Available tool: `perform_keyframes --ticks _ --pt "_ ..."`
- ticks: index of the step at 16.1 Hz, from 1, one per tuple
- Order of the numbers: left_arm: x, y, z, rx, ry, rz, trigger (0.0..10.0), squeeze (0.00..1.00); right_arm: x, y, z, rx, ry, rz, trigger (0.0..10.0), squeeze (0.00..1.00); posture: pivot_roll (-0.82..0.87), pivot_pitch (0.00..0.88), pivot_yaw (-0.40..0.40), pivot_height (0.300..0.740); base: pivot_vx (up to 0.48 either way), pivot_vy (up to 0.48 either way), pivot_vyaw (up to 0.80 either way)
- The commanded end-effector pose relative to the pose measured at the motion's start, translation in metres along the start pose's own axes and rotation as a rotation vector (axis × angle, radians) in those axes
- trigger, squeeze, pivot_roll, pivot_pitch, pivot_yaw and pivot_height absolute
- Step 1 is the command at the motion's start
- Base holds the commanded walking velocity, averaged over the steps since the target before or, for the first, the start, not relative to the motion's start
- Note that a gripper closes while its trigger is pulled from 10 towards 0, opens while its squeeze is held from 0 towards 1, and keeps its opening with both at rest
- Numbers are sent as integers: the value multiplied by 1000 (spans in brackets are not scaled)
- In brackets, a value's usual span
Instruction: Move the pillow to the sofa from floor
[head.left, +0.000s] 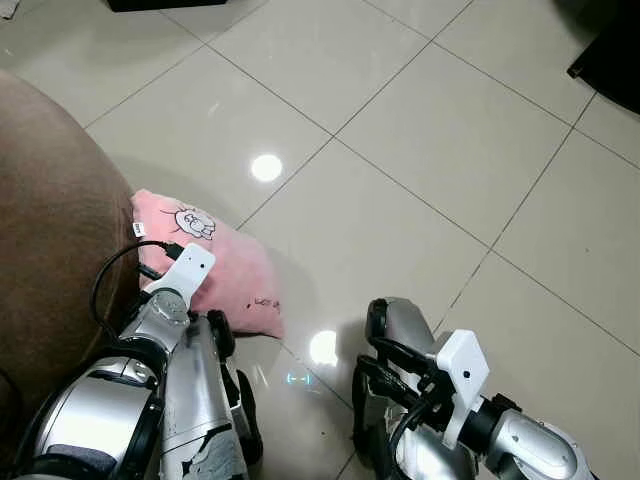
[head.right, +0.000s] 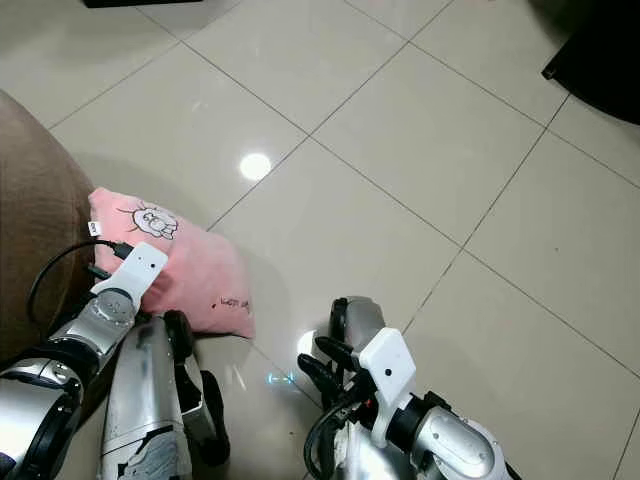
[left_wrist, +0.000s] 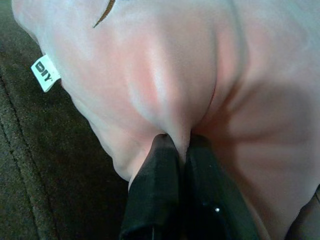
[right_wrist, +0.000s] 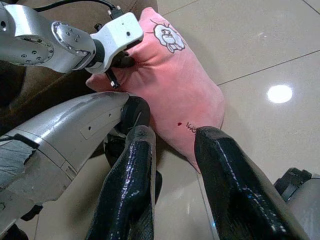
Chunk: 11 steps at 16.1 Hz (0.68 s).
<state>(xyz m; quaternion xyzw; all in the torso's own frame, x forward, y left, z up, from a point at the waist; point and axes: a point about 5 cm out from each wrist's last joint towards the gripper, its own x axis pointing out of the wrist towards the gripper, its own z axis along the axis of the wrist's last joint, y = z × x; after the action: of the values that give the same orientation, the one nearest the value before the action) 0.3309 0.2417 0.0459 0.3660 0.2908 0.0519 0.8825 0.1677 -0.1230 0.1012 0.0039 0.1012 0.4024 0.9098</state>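
A pink pillow (head.left: 235, 268) with a small cartoon print lies on the tiled floor, its left end against the brown sofa (head.left: 50, 230). My left gripper (left_wrist: 179, 142) is shut on the pillow (left_wrist: 175, 65), pinching a fold of its fabric near the edge that faces the sofa. A white tag (left_wrist: 45, 72) hangs at the pillow's corner. My right gripper (right_wrist: 177, 134) is open and hovers well to the right of the pillow, with nothing between its fingers. The right wrist view also takes in the left gripper (right_wrist: 122, 61) on the pillow.
Pale glossy floor tiles (head.left: 420, 150) stretch ahead and to the right. A black object (head.left: 610, 50) stands at the far right, and another dark piece (head.left: 165, 4) at the top edge. My own silver legs (head.left: 200, 410) are low in the picture.
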Motion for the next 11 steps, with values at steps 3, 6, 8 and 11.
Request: perform_keyframes --ticks 3,6,8,11 --pt "-2 -10 -8 -22 41 -55 0 0 -2 2 -2 6 14 12 10000 0 -132 322 -56 521 0 0 0" --pt "-3 -21 18 -227 -80 -142 0 0 -2 -5 -2 -9 -11 -72 10000 0 -107 271 -44 521 0 0 0" --pt "-10 -26 64 -486 -351 -277 0 0 -4 -20 1 -11 -74 -243 10000 0 -74 217 -44 521 0 0 0" --pt "-27 -15 106 -642 -614 -347 0 0 -6 -36 11 -12 -154 -422 10000 0 -35 132 -44 521 0 0 0"
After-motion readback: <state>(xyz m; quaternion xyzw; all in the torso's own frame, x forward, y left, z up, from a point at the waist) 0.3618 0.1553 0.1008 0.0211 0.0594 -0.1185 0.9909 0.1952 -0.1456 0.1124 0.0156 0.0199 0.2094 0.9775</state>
